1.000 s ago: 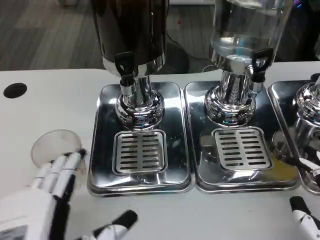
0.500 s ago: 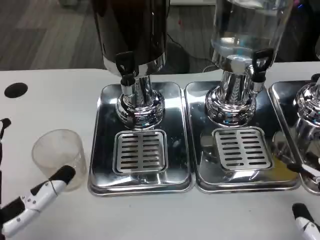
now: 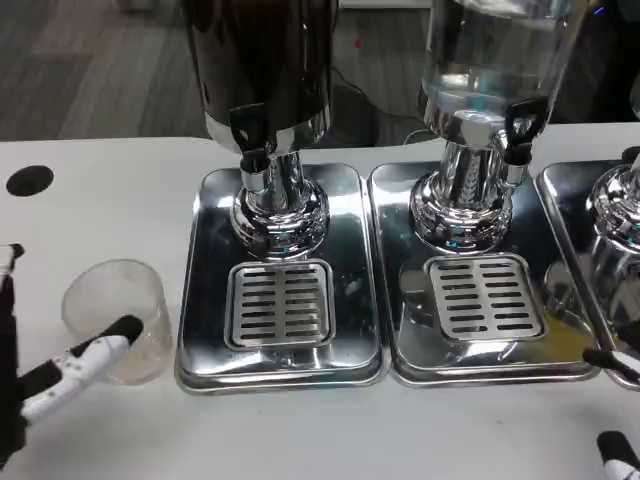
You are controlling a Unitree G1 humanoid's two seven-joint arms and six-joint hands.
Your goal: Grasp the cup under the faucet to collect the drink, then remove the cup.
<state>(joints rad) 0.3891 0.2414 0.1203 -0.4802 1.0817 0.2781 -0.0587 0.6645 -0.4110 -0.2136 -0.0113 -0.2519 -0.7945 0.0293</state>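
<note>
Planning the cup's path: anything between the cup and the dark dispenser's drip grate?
In the head view, only the raised steel rim of the tray separates the cup from the drip grate; left hand is near the cup.

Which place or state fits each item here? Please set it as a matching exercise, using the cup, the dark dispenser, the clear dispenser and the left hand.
Things:
1. clear plastic cup
2. dark dispenser
3. clear dispenser
4. left hand

Descriptions:
A. on the middle steel tray, with a see-through tank
B. standing on the white table, left of the trays
C. one black-tipped finger in front of the cup
D. on the leftmost steel tray, faucet over its grate

Pairs: 1-B, 2-D, 3-A, 4-C
</note>
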